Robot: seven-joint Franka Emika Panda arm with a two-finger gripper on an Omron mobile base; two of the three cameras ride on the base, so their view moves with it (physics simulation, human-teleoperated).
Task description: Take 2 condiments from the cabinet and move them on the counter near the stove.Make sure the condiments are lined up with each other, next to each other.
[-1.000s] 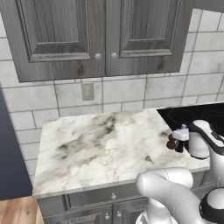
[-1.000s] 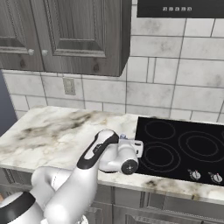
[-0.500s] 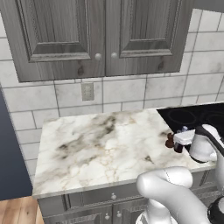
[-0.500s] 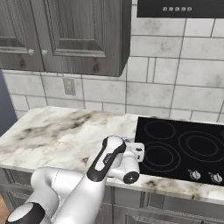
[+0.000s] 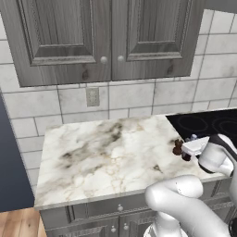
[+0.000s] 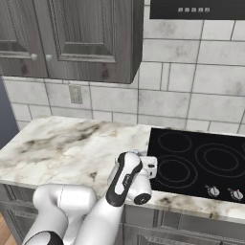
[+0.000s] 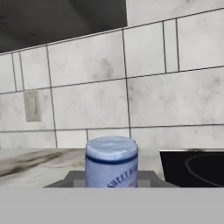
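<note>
My gripper (image 7: 111, 179) is shut on the slim dark bottle (image 7: 111, 161); its blue-white cap fills the lower middle of the hand view. In the left base view the bottle (image 5: 189, 152) is held upright at the counter's (image 5: 102, 152) right end, right beside the squat red-brown shaker (image 5: 177, 147), which stands on the marble. My gripper (image 5: 194, 147) grips the bottle from the right. Both condiments are close to the left edge of the black stove (image 6: 201, 162). The cabinet (image 5: 111, 41) above has both doors shut. In the right base view my wrist hides the condiments.
A tiled wall with an outlet (image 5: 92, 96) runs behind the counter. The stove's silver knobs (image 6: 222, 192) sit at its front edge. Drawer fronts (image 5: 92, 210) lie under the counter. A range hood (image 6: 196, 8) hangs over the stove.
My wrist has shifted slightly toward the stove and front edge, still holding the bottle. The shaker has shifted slightly away from the stove.
</note>
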